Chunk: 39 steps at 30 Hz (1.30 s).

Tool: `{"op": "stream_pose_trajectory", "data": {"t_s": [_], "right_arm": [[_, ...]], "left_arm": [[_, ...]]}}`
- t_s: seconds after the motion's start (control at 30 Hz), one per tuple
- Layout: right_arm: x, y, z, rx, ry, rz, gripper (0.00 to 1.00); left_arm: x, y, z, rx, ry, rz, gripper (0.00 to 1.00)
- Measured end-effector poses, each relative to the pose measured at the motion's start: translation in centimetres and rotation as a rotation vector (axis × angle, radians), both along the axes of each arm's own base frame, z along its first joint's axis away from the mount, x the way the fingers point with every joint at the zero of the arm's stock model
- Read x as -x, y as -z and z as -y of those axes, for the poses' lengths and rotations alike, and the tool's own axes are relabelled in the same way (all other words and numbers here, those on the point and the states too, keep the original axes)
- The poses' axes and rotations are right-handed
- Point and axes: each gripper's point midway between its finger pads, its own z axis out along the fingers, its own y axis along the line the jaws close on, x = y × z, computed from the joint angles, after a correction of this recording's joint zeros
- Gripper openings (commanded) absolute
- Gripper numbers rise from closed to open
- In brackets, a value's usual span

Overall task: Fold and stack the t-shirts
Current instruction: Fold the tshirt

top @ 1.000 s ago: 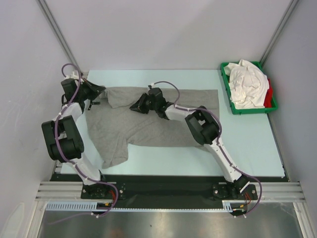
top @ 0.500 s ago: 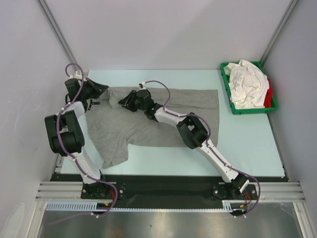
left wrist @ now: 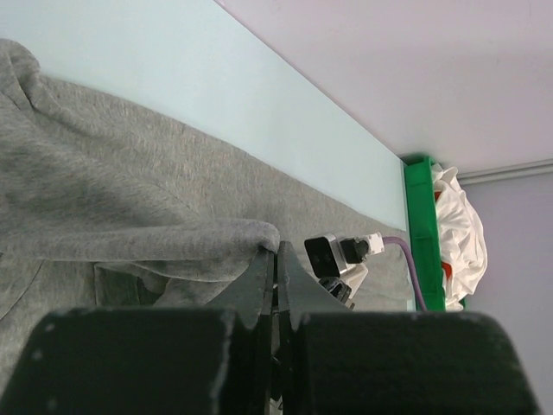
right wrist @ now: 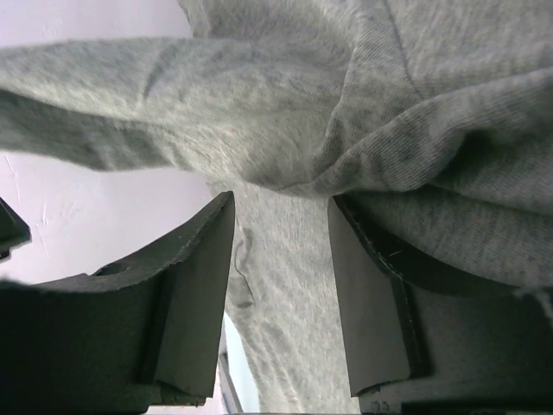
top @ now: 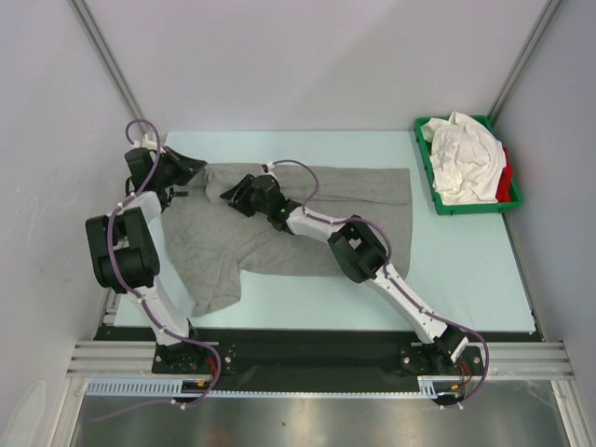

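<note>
The heather grey t-shirt [top: 372,191] lies spread across the middle of the table, its left part rumpled. My left gripper [top: 193,171] is at the shirt's far left corner. In the left wrist view it [left wrist: 276,252] is shut with a fold of the grey shirt [left wrist: 104,181] at its tips. My right gripper [top: 231,193] reaches over the shirt's upper left part, close to the left gripper. In the right wrist view it [right wrist: 278,220] is open, with bunched grey cloth [right wrist: 302,112] just beyond the jaws. White t-shirts [top: 461,158] and a red one [top: 506,182] are piled in the tray.
The green plastic tray [top: 475,209] stands at the far right corner and also shows in the left wrist view [left wrist: 416,225]. Grey walls close the table at the back and sides. The right wrist's camera block [left wrist: 333,255] sits just past the left fingertips.
My right gripper has moved left across the shirt, toward the left gripper and the shirt's upper left corner. The left gripper has shifted only slightly.
</note>
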Motion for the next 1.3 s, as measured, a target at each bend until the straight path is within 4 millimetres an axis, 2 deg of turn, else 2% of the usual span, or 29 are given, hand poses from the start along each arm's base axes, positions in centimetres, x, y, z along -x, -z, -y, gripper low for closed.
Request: {"op": "stream_pose_trajectory", "data": {"t_s": [0.1, 0.23, 0.27, 0.37, 0.57, 0.8, 1.13, 1.3], "right_arm": [[-0.4, -0.1, 0.1, -0.011, 0.035, -0.022, 0.52], [-1.3, 0.1, 0.1, -0.031, 0.083, -0.058, 0.46], [-1.4, 0.2, 0.0, -0.038, 0.094, -0.070, 0.33], [-1.5, 1.1, 0.3, -0.033, 0.117, -0.105, 0.14], [-1.4, 1.8, 0.6, -0.034, 0.092, -0.133, 0.01], [0.2, 1.1, 2.4, 0.022, -0.048, -0.140, 0.00], [-0.4, -2.0, 4.9, -0.067, -0.249, -0.194, 0.00], [0.4, -3.0, 5.1, -0.099, -0.333, -0.209, 0.00]], "left_arm": [[0.2, 0.1, 0.2, 0.001, 0.003, -0.004, 0.00], [0.6, 0.1, 0.3, 0.001, 0.004, -0.006, 0.00], [0.7, 0.1, 0.4, 0.001, 0.004, -0.007, 0.00], [0.9, 0.2, 0.4, 0.001, 0.004, -0.009, 0.00], [1.6, 1.0, 0.3, -0.024, 0.001, -0.050, 0.01], [3.5, 3.1, -0.9, -0.110, -0.042, -0.179, 0.00], [6.8, 2.8, -3.2, -0.178, -0.159, -0.293, 0.00], [9.0, 4.1, -3.5, -0.194, -0.195, -0.372, 0.00]]}}
